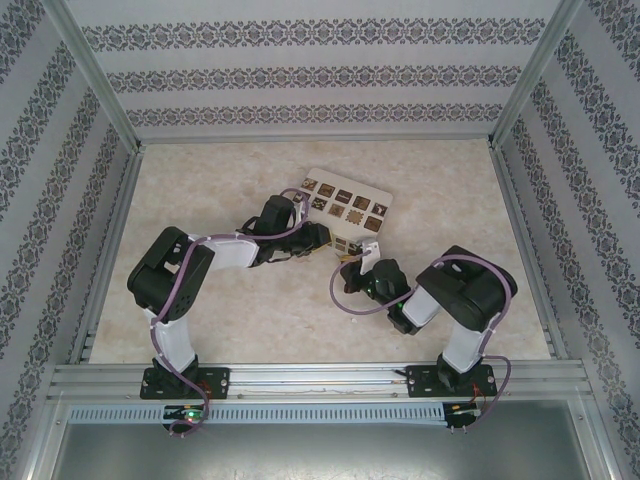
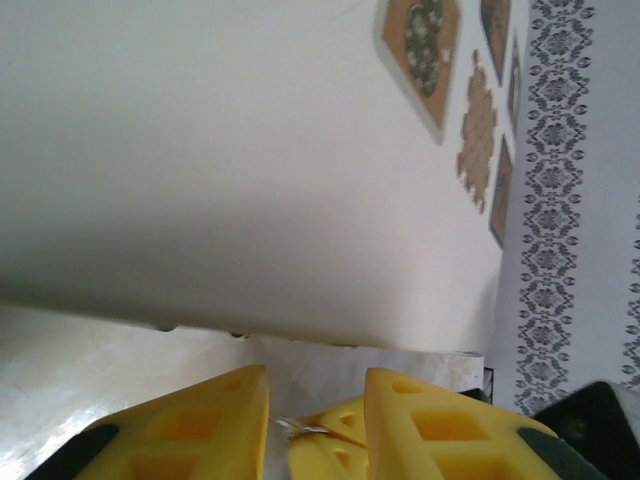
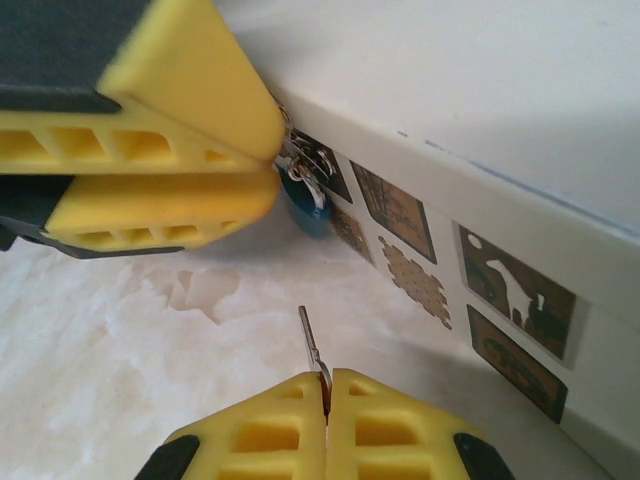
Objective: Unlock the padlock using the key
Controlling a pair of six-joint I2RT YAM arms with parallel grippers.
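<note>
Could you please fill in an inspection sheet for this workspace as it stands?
surface: pale marbled table, no spills seen.
job's things: blue padlock against the box's side; key points toward it, not touching.
clutter: cream box with patterned squares; nothing else seen.
grippers: right gripper shut on the key; left gripper at the padlock's silvery part, grip unclear.
cables: purple cables along both arms, one looping near the right gripper.
surroundings: patterned walls, metal frame rails.
</note>
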